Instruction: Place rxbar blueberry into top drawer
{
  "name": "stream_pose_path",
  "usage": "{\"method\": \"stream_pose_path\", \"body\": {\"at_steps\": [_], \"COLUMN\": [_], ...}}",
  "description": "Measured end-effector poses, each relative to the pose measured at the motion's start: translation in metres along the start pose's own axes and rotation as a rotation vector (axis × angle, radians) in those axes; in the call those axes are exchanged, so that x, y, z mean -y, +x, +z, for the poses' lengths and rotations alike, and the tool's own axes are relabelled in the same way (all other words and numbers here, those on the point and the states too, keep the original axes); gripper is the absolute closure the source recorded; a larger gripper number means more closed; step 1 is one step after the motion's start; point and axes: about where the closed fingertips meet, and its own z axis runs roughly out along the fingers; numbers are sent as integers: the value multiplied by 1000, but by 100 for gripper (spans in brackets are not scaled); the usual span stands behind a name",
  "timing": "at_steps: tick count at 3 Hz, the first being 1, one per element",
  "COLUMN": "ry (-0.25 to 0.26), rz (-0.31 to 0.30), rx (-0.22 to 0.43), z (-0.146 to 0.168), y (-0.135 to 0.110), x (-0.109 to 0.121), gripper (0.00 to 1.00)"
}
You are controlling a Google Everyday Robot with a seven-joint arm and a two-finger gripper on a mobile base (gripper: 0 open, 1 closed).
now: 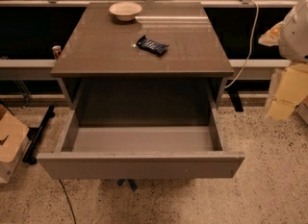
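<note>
Count is taken at one rxbar blueberry (152, 45), laid flat on the cabinet top (106, 50) just above frame centre, and one top drawer (139, 165), pulled open across the lower half. One white bowl (125, 10) is set near the top's far edge, well apart from the bar. One gripper (286, 93) is seen at the right edge, partly cut off (its state cannot be told). One red can (57, 51) at the left is half hidden by the cabinet top.

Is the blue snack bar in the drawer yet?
Not yet. Done: the top drawer is open. In hand: the claw hangs at the right, apart from the rxbar blueberry. Left: lift it off the cabinet top and drop it in.
</note>
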Motion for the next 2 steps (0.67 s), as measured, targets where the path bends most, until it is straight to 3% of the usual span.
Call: {"method": "stream_pose_path", "body": {"at_steps": [2], "ry": [21], "rz": [-16], "rx": [38], "z": [6], "y": [-14], "x": [6], "gripper": [0]}}
